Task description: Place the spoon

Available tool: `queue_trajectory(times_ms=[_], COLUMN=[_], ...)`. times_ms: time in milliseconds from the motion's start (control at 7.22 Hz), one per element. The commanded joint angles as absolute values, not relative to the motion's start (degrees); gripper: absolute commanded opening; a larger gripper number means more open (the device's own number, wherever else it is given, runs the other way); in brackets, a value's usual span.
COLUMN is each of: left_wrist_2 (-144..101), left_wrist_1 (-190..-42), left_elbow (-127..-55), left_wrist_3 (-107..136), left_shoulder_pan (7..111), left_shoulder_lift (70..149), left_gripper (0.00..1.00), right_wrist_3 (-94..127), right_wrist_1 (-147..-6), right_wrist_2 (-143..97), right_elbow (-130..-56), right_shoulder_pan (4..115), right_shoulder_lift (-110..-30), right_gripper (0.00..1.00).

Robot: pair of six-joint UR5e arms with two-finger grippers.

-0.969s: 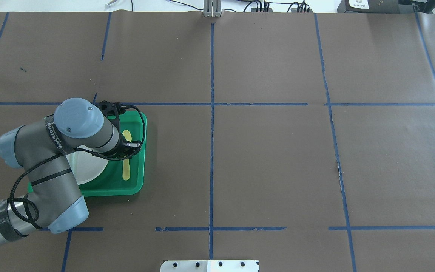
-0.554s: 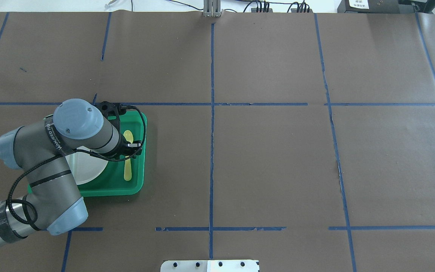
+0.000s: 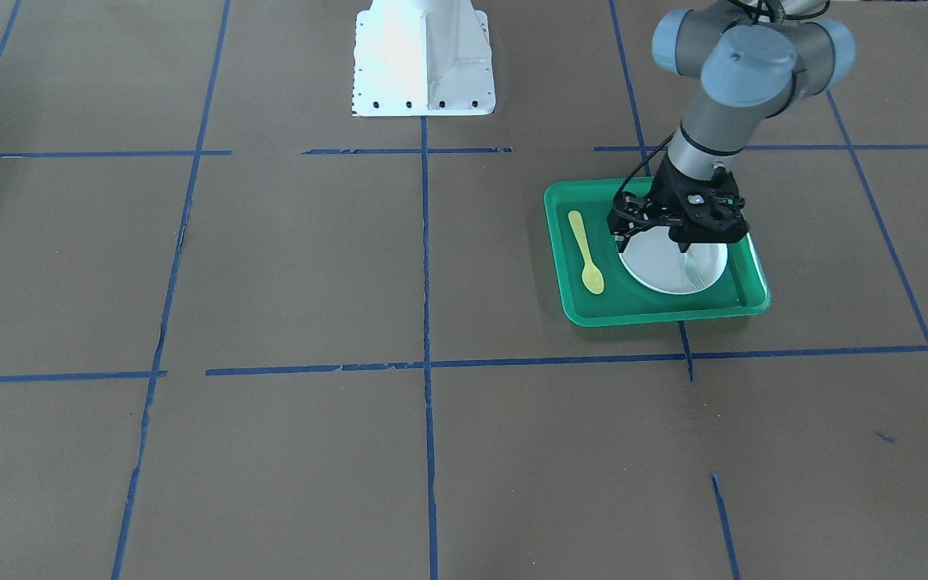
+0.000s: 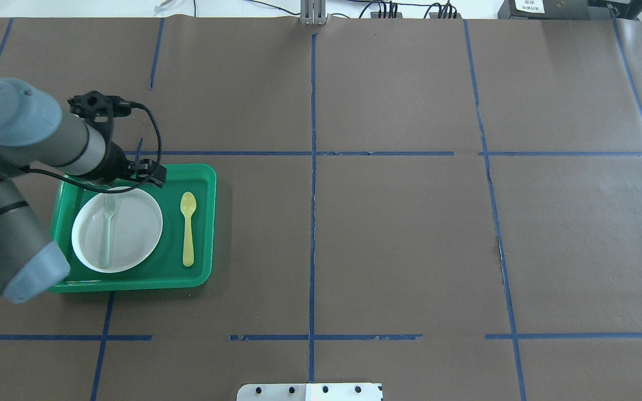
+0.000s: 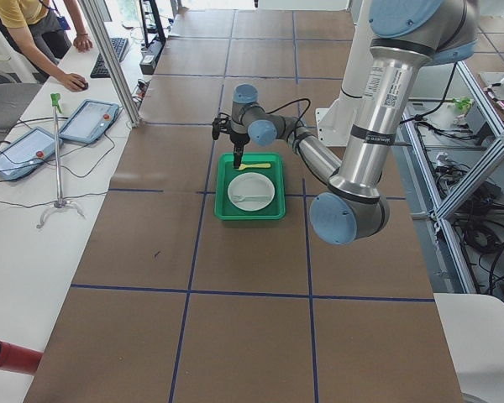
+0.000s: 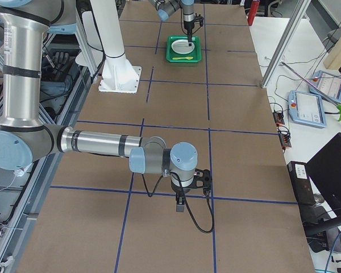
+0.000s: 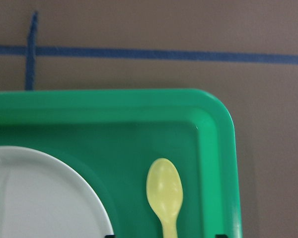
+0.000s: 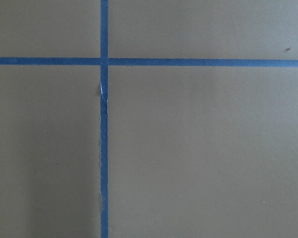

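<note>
The yellow spoon (image 4: 188, 228) lies flat in the green tray (image 4: 207, 223), to the right of the white plate (image 4: 131, 234), with its bowl toward the far side. It also shows in the front view (image 3: 585, 251) and the left wrist view (image 7: 165, 191). My left gripper (image 4: 138, 172) hangs open and empty above the plate's far edge, apart from the spoon; it also shows in the front view (image 3: 677, 238). My right gripper (image 6: 182, 203) points down at bare table far from the tray; I cannot tell whether it is open or shut.
A pale translucent fork (image 4: 108, 223) lies on the plate. The tray sits on brown table paper crossed by blue tape lines (image 4: 312, 167). The white robot base (image 3: 424, 56) stands at the table's near side.
My left gripper has risen and moved left and away from above the spoon's handle. The spoon now lies uncovered in the tray, in about the same place.
</note>
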State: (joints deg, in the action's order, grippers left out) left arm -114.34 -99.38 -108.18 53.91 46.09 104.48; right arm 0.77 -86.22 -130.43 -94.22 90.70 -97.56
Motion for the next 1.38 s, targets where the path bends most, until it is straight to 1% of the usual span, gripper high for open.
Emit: queue_trajectory(times_ms=[0, 277, 415, 554, 831, 969, 1246], left_wrist_2=[-118.2, -122.94, -123.83, -128.54, -132.88, -133.76, -133.33], left_wrist_1=[-99.23, -99.32, -99.23, -99.4, -99.23, -96.88, -97.03], left_elbow=[-107.93, -106.71, -104.52, -101.2, -95.92, -96.41, -95.71], left_wrist_3=[32.02, 9.52, 3.49, 2.65, -9.42, -10.54, -10.28], left_shoulder_pan=[58.48, 69.99, 75.79, 81.85, 87.33, 89.28, 89.38], left_shoulder_lift=[96.89, 87.67, 83.8, 81.58, 80.78, 79.73, 80.67], left_gripper=[1.0, 1.0, 1.0, 1.0, 1.0, 1.0, 1.0], right_wrist_3=[0.79, 0.79, 0.79, 0.79, 0.79, 0.79, 0.79], right_wrist_1=[-86.22, -86.22, -86.22, -86.22, -86.22, -86.22, -86.22], right_wrist_2=[-130.43, -130.43, -130.43, -130.43, -130.43, -130.43, -130.43], right_elbow=[-94.22, -94.22, -94.22, -94.22, -94.22, -94.22, -94.22], right_shoulder_pan=[90.7, 90.7, 90.7, 90.7, 90.7, 90.7, 90.7], right_shoulder_lift=[-97.56, -97.56, -97.56, -97.56, -97.56, -97.56, -97.56], right_gripper=[1.0, 1.0, 1.0, 1.0, 1.0, 1.0, 1.0])
